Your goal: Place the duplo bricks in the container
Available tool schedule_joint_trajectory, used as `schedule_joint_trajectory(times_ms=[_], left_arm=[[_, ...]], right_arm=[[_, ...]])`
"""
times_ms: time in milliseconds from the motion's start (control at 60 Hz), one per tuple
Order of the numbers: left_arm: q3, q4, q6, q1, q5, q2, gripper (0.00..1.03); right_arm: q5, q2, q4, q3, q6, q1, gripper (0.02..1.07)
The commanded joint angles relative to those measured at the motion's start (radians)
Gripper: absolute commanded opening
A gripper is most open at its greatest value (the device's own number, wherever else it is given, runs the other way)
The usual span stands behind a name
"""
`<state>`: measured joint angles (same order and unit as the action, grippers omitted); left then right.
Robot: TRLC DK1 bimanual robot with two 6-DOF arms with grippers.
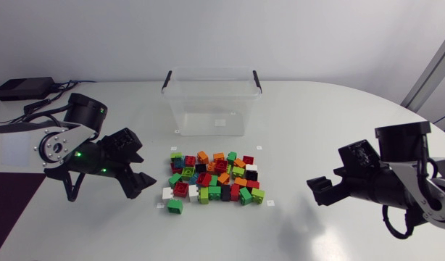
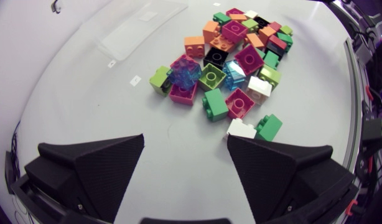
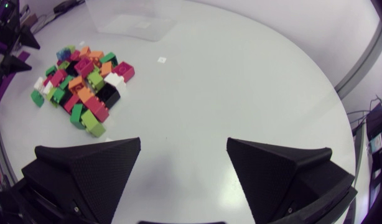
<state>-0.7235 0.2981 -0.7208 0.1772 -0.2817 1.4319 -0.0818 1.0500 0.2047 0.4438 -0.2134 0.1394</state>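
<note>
At the middle of the white table (image 1: 302, 116), seen from the head view, lies a dense pile of duplo bricks (image 1: 214, 180) in red, green, orange, black, white and magenta. At 12 o'clock from this pile stands the clear plastic container (image 1: 211, 101) with two black handle clips on its rim, apart from the bricks. All the bricks that we see lie on the table.

Our left gripper (image 1: 146, 172) is at 9 o'clock from the pile, near it but not touching. Its two fingers are spread wide and hold nothing. In the left wrist view this gripper (image 2: 185, 149) points toward the pile, and a white brick (image 2: 241, 129) with a green brick (image 2: 268, 126) touching it lie just ahead of one finger. A translucent blue brick (image 2: 185, 73) sits on top of a magenta one deeper in the pile.

Our right gripper (image 1: 313, 190) is at 3 o'clock from the pile, well apart from it. In the right wrist view its fingers (image 3: 91, 165) are also spread wide with only bare table between them, and the pile is far ahead at about 10 o'clock from the gripper, the container beyond it.
</note>
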Motion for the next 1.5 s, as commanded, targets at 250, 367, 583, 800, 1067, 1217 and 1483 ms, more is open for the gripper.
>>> schedule_joint_trajectory(times_ms=[250, 367, 583, 800, 1067, 1217, 1483], left_arm=[[0.039, 0.045, -0.287, -0.013, -0.085, 0.099, 0.93], [0.059, 0.045, -0.364, -0.012, -0.143, 0.117, 0.93], [0.058, 0.045, -0.439, -0.005, -0.211, 0.174, 0.92], [0.013, 0.045, -0.46, 0.007, -0.26, 0.242, 0.87], [-0.042, 0.042, -0.467, 0.015, -0.318, 0.295, 0.79], [-0.06, 0.038, -0.465, 0.018, -0.329, 0.305, 0.57], [-0.06, 0.039, -0.482, 0.022, -0.333, 0.326, 0.51]], right_arm=[[-0.006, 0.177, 0.153, 0.085, -0.287, 0.037, 1.02], [-0.108, 0.12, 0.122, 0.072, -0.313, 0.039, 1.02], [-0.219, 0.054, 0.153, 0.069, -0.342, 0.091, 1.02], [-0.234, 0.071, 0.148, 0.076, -0.376, 0.158, 1.02], [-0.246, 0.177, 0.055, 0.07, -0.402, 0.184, 1.02], [-0.248, 0.252, 0.016, 0.078, -0.428, 0.186, 1.02], [-0.248, 0.317, 0.005, 0.111, -0.435, 0.19, 1.02]])
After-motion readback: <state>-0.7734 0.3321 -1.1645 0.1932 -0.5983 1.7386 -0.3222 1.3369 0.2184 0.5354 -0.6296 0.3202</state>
